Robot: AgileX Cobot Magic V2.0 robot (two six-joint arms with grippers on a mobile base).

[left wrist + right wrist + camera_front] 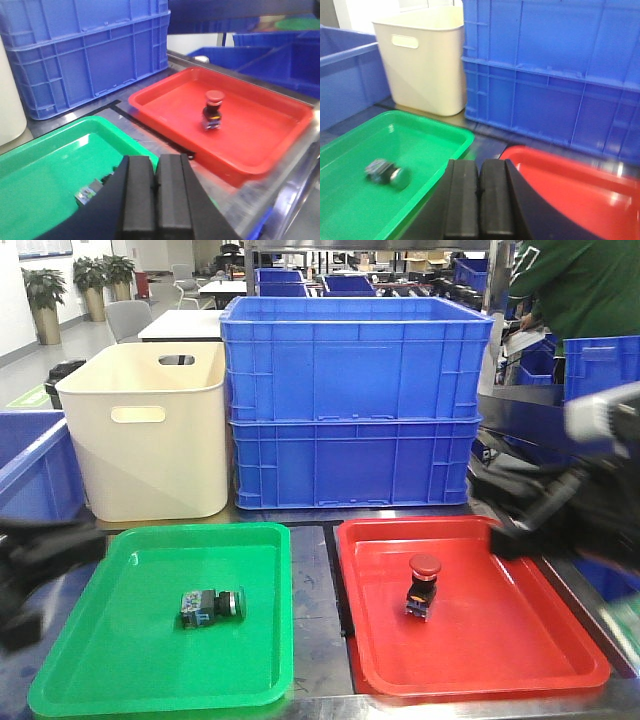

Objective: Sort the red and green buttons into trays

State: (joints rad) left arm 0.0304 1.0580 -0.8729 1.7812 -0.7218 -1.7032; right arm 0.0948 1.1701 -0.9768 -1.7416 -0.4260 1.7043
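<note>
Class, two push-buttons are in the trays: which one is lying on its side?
The green button in the green tray. The red button stands upright, cap on top.

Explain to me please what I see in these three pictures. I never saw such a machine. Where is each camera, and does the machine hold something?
This is a robot with two arms. One camera looks at the table from the front; the other two sit on the wrists, one on each arm, looking past the gripper.

On the table lie a green tray and a red tray. The green button lies on its side in the green tray. The red button stands upright in the red tray. Behind are stacked blue crates and a cream tub.

The black blocks low in the wrist pictures are the left gripper and right gripper. Both are shut and hold nothing.
</note>
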